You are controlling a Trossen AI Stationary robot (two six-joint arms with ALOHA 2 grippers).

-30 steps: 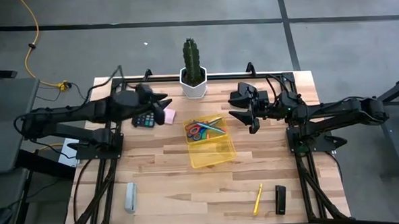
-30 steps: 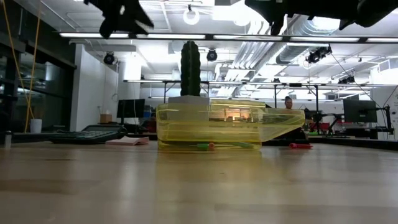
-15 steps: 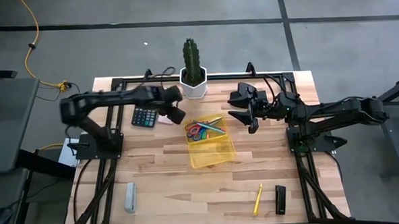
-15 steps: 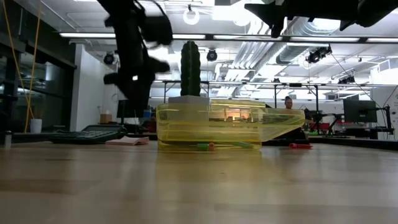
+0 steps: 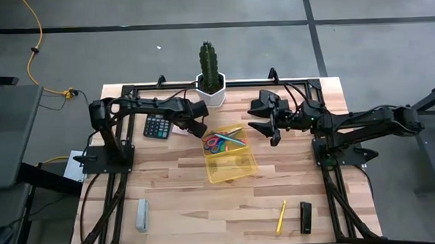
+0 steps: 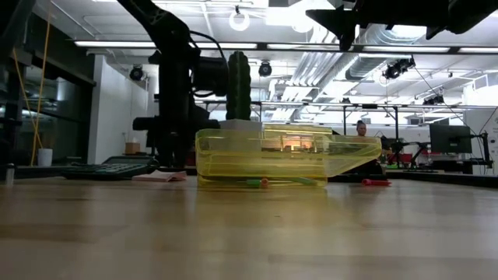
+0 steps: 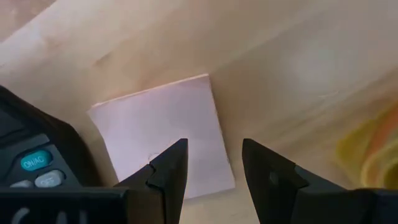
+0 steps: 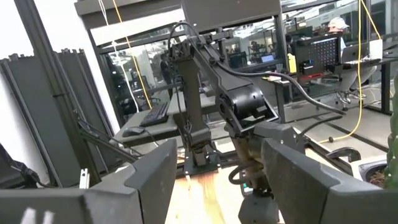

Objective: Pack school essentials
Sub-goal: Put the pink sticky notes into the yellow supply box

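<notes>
The pink sticky-note pad [image 7: 155, 124] lies flat on the table beside the black calculator [image 5: 157, 126]. My left gripper [image 7: 214, 152] is open and low over the pad's edge nearest the tray, next to the calculator [image 7: 37, 162]; in the high view it hides part of the pad. The yellow tray [image 5: 228, 157] holds blue-handled and red-handled scissors [image 5: 218, 142] and pens [image 5: 236, 134]. A yellow pencil [image 5: 281, 216] lies near the table's near edge. My right gripper [image 5: 271, 127] is open and raised, to the right of the tray.
A potted cactus [image 5: 210, 78] stands at the far edge behind the tray. A grey block [image 5: 141, 214] lies near-left, and a black oblong object [image 5: 305, 217] lies beside the pencil. Bare wood shows between the tray and the near edge.
My left arm has swung in from the table's left toward the tray. It has come down from high above the table to just over the pink pad beside the calculator. The right arm and the things on the table have kept still.
</notes>
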